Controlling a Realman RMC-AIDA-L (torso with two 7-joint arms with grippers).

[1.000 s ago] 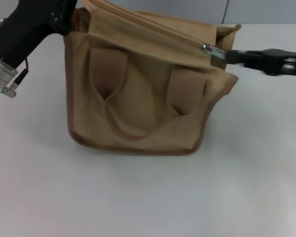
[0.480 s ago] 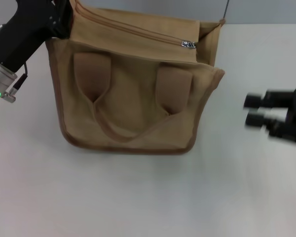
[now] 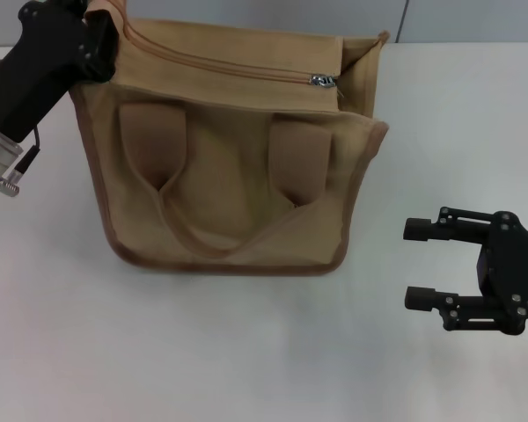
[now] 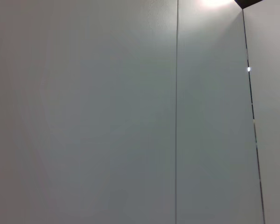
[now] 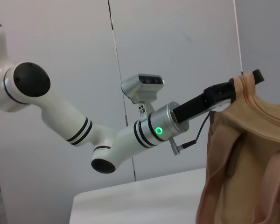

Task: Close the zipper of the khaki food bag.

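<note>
- The khaki food bag (image 3: 229, 176) stood upright on the white table (image 3: 246, 352), its front with the two strap patches and the looping handle (image 3: 202, 237) facing the head camera.
- The left gripper (image 3: 101, 26) was up at the bag's top corner on the robot's left side, gripping the fabric edge there; in the right wrist view the same gripper (image 5: 242, 84) showed pinched on the rim of the bag (image 5: 247, 163), fingers closed on the cloth.
- The zipper (image 3: 220, 66) ran away from that gripper along the bag's top, and its silver slider (image 3: 324, 81) sat at the far end of the line from the left gripper, near the opposite corner.
- Past the slider, the end flap (image 3: 361, 70) of the bag stood open a little.
- The right gripper (image 3: 422, 264) hovered over the table well apart from the bag, lower than the slider and off to the bag's right side, its two black fingers (image 3: 431, 230) spread apart with nothing between them.
- The left wrist view showed only a pale panelled wall (image 4: 107, 116).
</note>
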